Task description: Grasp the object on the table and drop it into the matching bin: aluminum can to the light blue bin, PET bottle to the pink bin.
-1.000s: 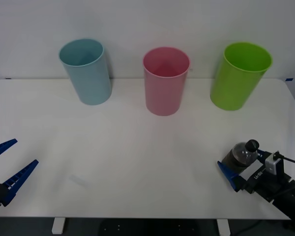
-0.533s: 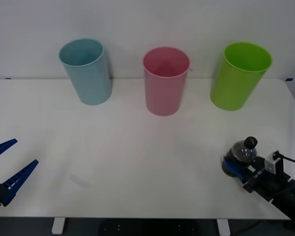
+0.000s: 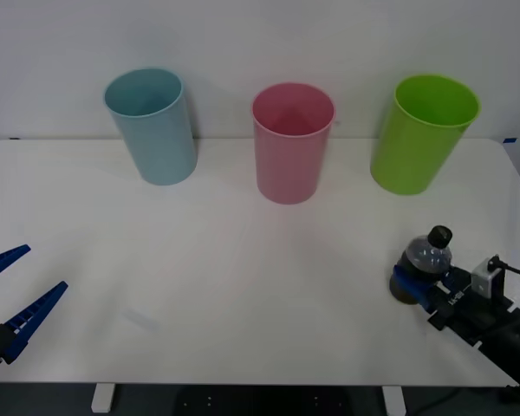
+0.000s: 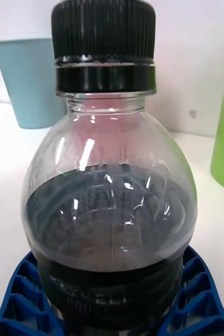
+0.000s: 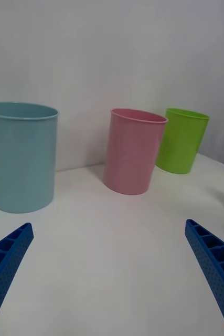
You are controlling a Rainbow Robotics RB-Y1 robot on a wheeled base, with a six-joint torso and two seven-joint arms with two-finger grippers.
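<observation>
A small clear PET bottle (image 3: 424, 261) with dark contents and a black cap stands upright near the right front of the white table (image 3: 243, 260). My right gripper (image 3: 412, 282) is shut on its lower body. In the right wrist view the bottle (image 4: 112, 199) sits close up, with blue fingers (image 4: 22, 294) hugging both its sides. The pink bin (image 3: 291, 143) stands at the back centre and the light blue bin (image 3: 153, 126) at the back left. My left gripper (image 3: 39, 270) hangs open at the left front edge, holding nothing.
A lime green bin (image 3: 420, 134) stands at the back right, the nearest bin to the bottle. The left wrist view shows the light blue bin (image 5: 20, 157), pink bin (image 5: 132, 152) and green bin (image 5: 182, 139) in a row against the white wall.
My right gripper has shut around the bottle, which now stands a little higher and more upright in the front view. The left arm has not moved.
</observation>
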